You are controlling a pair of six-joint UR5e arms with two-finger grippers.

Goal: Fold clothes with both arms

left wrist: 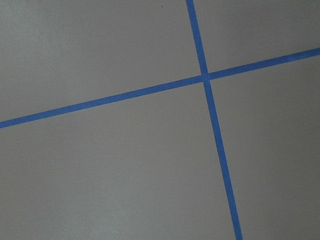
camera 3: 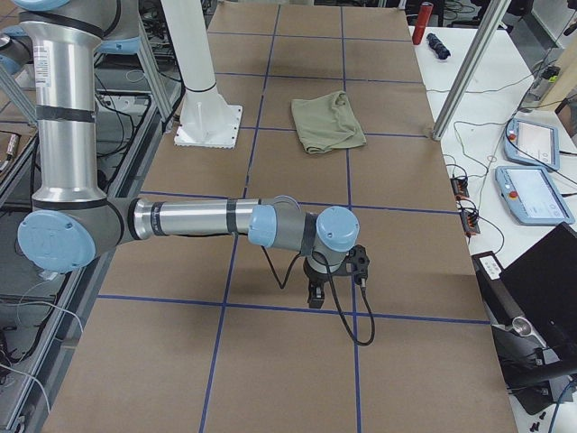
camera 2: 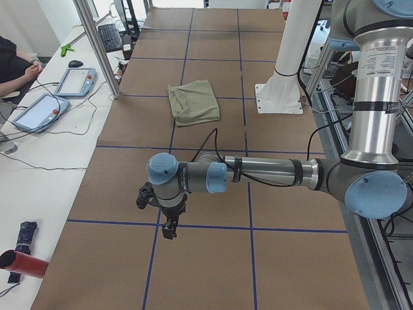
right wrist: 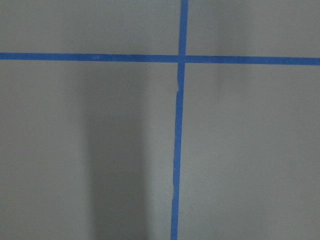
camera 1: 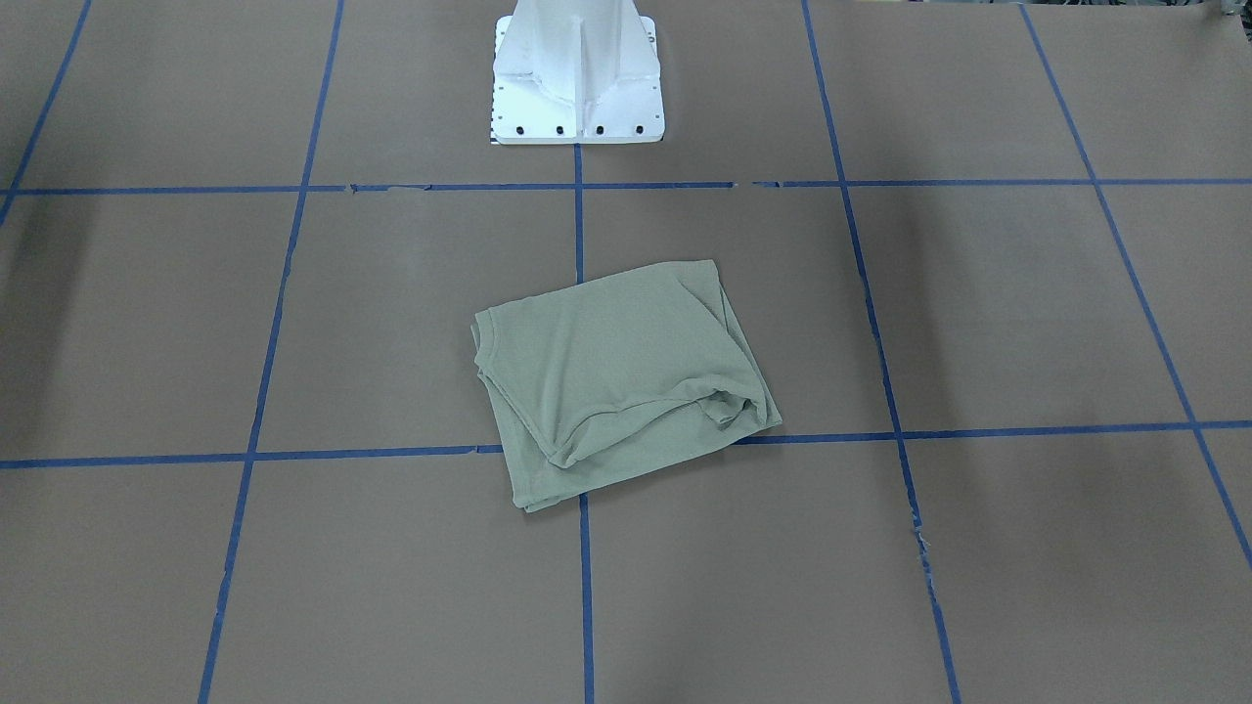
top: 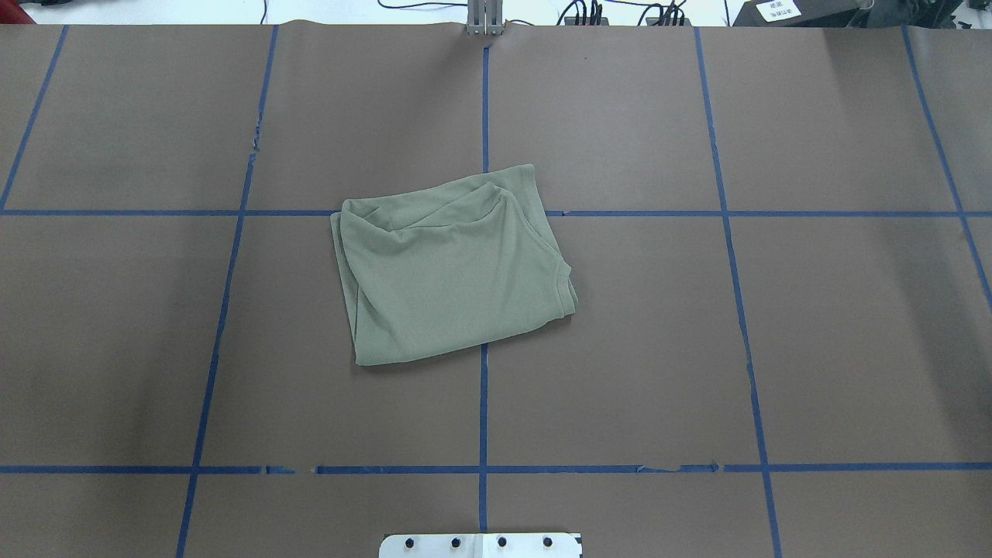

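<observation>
The clothes are one sage-green shirt (camera 1: 616, 372), folded into a rough rectangle and lying flat on the brown table near its middle (top: 449, 279). No gripper touches it. My left arm reaches out low over the table end, and its gripper (camera 2: 169, 229) points down far from the shirt (camera 2: 193, 100). My right arm is stretched the same way at the other end, its gripper (camera 3: 315, 296) also far from the shirt (camera 3: 327, 122). Both grippers show only in the side views, so I cannot tell whether they are open or shut. Both wrist views hold only table.
Blue tape lines (top: 483, 418) grid the brown table. The white base pedestal (camera 1: 577, 78) stands at the robot's edge. Tablets (camera 2: 74, 81), a keyboard and a person's arm (camera 2: 22, 74) are on a side desk.
</observation>
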